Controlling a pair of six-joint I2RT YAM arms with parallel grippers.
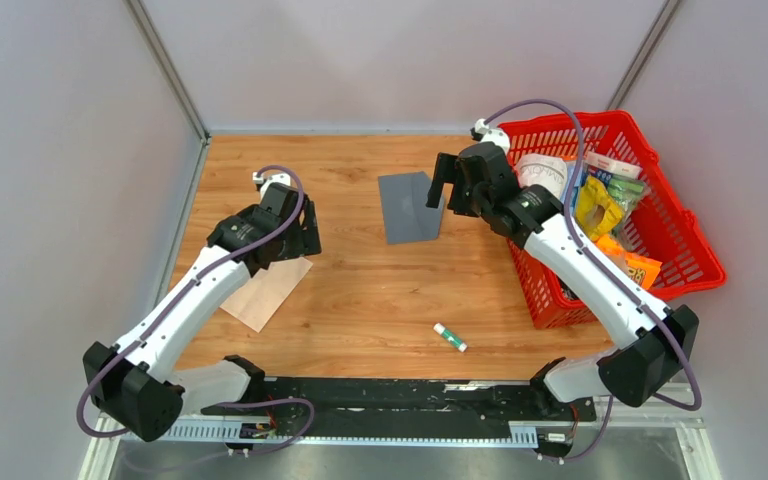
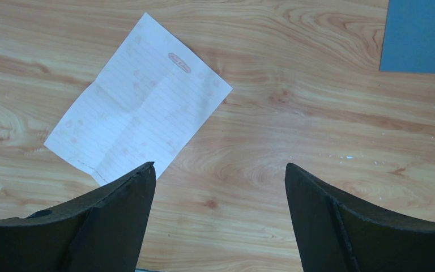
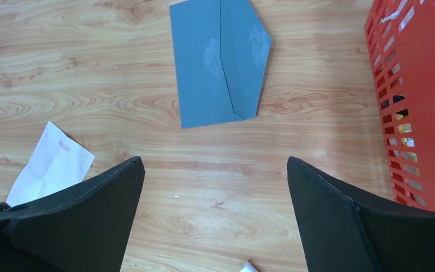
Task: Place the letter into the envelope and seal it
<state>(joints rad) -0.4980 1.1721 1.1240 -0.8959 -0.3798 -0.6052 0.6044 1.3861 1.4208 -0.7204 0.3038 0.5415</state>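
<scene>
1. Wooden bench [image 1: 360, 300], walled by pale panels on three sides. Both arms are bolted at its near edge.
2. Red mesh basket [image 1: 545, 300] on the bench's right side, filled with mixed packets in yellow, green and orange. The right arm reaches past its left wall.
3. Right hand [image 3: 214, 160]: fingers spread wide, gripping nothing, raised over the bench. The overhead view puts it at the right edge of the envelope, between envelope and basket.
4. Left hand [image 2: 220, 167]: fingers spread wide, gripping nothing, bare wood between them. Overhead, it sits above the far end of the letter.
5. The envelope [image 3: 218, 62]: dark slate-grey, flat on the bench at centre-far, pointed flap lying open toward the basket side.
6. The letter [image 2: 139, 107]: pale lined sheet with fold creases, lying askew on the left of the bench, well apart from the envelope.
7. Small white stick with a green cap [image 1: 450, 337], lying near the front edge, between the arms.
</scene>
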